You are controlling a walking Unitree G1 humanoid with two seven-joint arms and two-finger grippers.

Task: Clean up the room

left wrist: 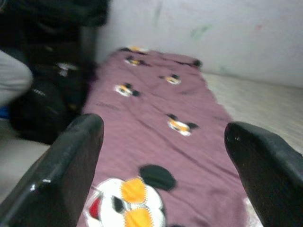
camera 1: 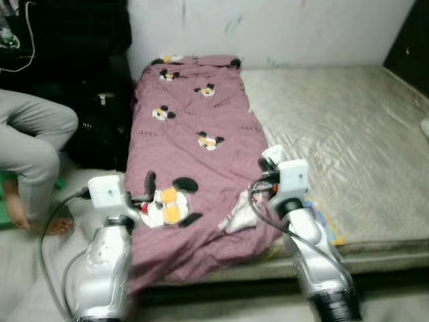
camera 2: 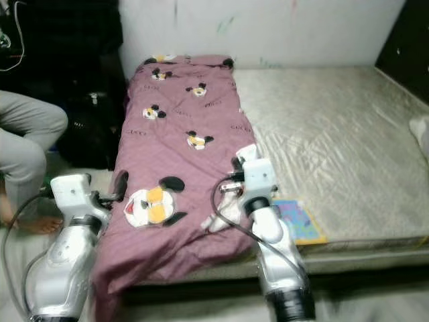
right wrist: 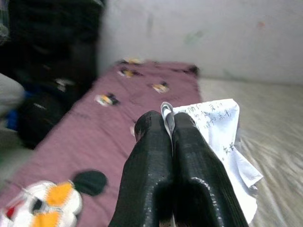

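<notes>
Setting: a bed [camera 1: 375,134] with a bare mattress, seen from its foot; a purple blanket [camera 1: 188,127] printed with cartoon mice lies along the robot's left side of it.
Right gripper [right wrist: 168,124]: its two black fingers are pressed together, pinching a white sheet of paper [right wrist: 218,127] with handwriting on it. It is held up over the blanket's right edge, near the foot of the bed.
Left gripper [left wrist: 163,142]: fingers spread wide, holding nothing, hovering over the blanket's large mouse print.
Other clutter: a small colourful book [camera 2: 298,221] lies on the mattress just beside the right arm; a white scrap [camera 1: 240,218] rests on the blanket edge.
Bystander: a person's grey-trousered leg [camera 1: 33,141] and bare foot are at the far left, beside a black bag [camera 1: 100,127].
Doing this step well: the paper looks thin and floppy, so keep the pinch firm and carry it slowly so it does not slip or tear. The free gripper could probably take the book next.
</notes>
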